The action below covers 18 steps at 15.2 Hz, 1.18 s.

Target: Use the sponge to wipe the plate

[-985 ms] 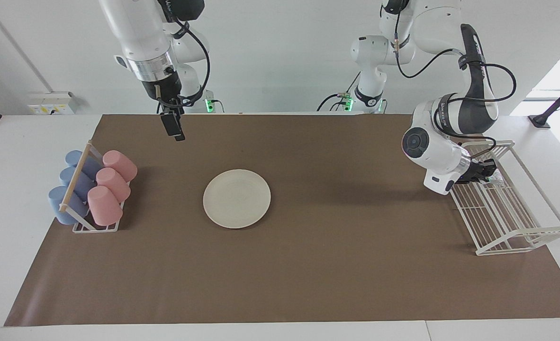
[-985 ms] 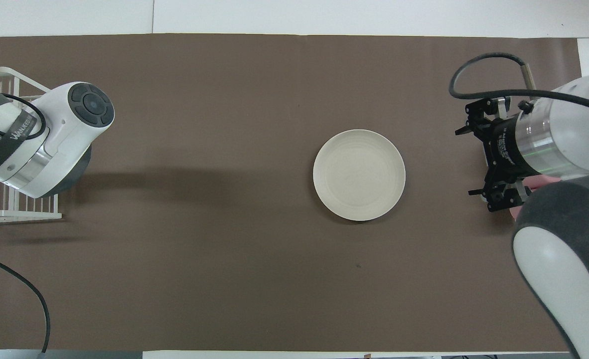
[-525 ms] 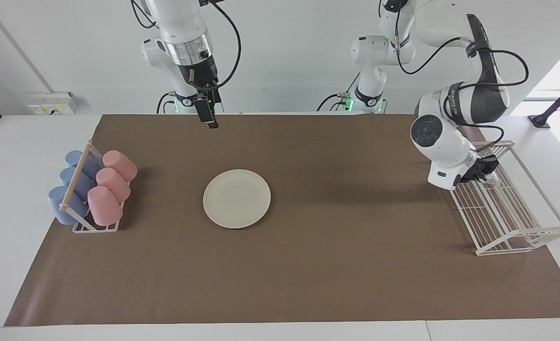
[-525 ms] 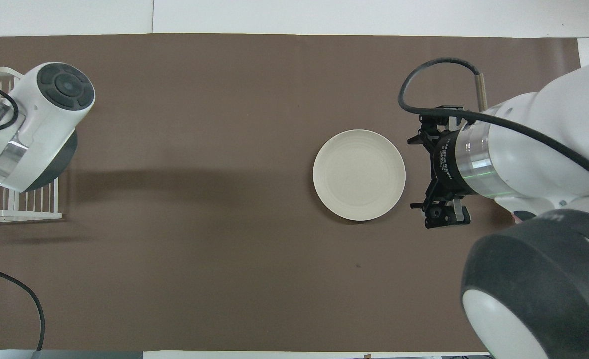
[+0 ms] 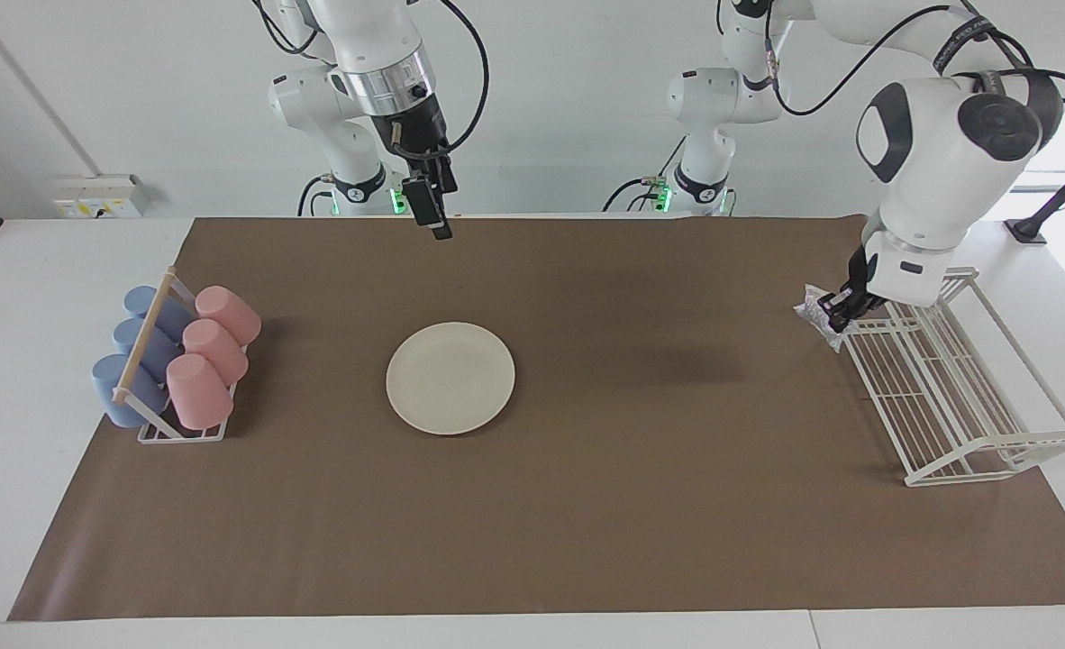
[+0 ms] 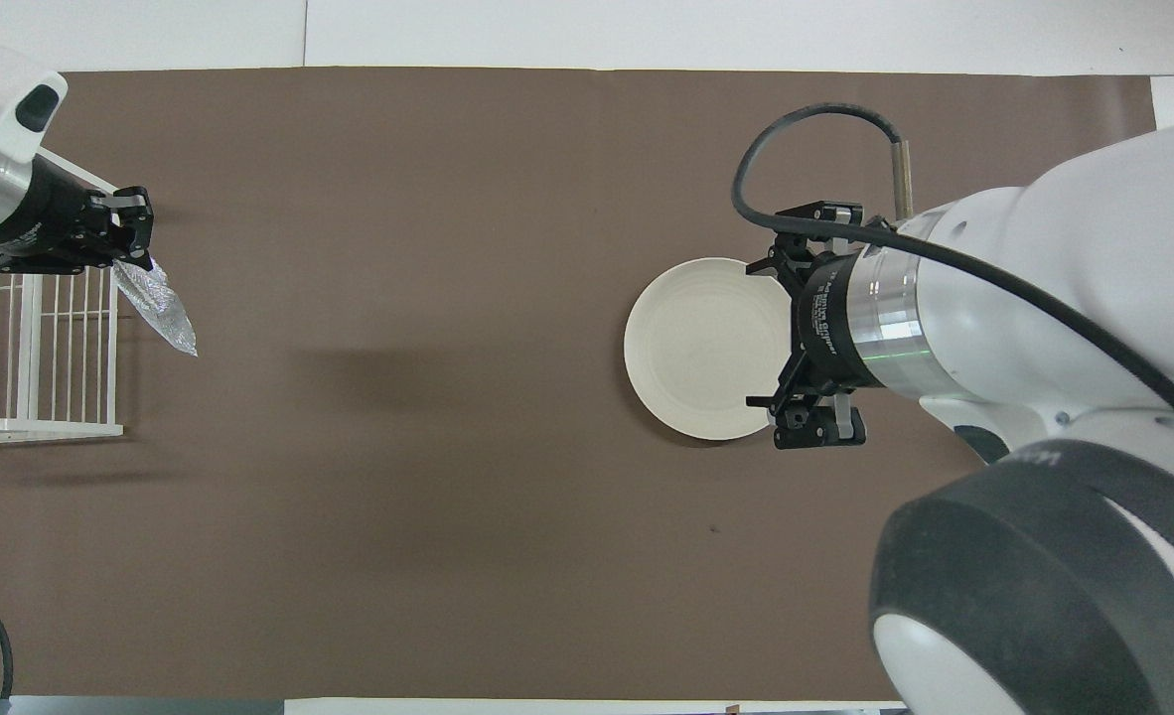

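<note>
We hold the sponge [image 5: 816, 313] pinched in our left gripper [image 5: 837, 311], fingertips pressed together on one end so the silvery pad hangs free below them; in the overhead view it droops as a long crinkled strip over the brown mat [image 5: 641, 505], just beside the corner of the white wire rack [image 5: 965, 415] at the left arm's end of the table. Gripping it by an end leaves most of the pad free, which we judge suits wiping. The plate [image 5: 450, 378] lies flat on the mat near the middle, toward the right arm's end and well apart from the sponge, so a long carry is left. Our right gripper [image 5: 431, 216] hangs in the air with its fingers spread and holding nothing, over the plate, perhaps to steady the plate. The rack of pink and blue cups [image 5: 177, 361] stands clear of all this.
</note>
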{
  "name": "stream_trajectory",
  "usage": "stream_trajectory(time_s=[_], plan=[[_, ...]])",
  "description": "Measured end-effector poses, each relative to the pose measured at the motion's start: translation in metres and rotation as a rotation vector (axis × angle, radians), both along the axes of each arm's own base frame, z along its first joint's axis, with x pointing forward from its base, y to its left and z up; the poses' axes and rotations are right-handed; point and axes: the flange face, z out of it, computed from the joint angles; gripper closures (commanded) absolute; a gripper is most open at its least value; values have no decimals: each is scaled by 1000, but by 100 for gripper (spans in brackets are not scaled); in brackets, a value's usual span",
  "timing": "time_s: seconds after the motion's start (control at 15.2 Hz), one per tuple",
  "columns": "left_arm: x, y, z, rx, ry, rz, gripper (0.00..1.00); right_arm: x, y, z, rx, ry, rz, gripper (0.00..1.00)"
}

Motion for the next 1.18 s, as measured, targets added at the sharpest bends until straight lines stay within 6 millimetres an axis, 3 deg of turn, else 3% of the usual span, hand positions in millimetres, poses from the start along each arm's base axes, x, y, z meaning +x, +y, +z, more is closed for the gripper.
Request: stream_trajectory(time_s=[0.2,0.39,0.59,0.92,1.18], plan=[[-12,3,5,-245,56,23,100,1,26,-19,-17,46,37,0],[-33,-11,-6,-487,98,-41,100,22,63,-49,-77,119,57,0],[-64,-33,-19,-715,115,-92,100,41,73,-47,-76,124,41,0],[-107,-53,-40,-1048,30,-118,100,26,100,-33,-67,109,73,0],[-121,-69,-64,-1264,-71,-117,100,1,136,-35,-72,117,113,0]])
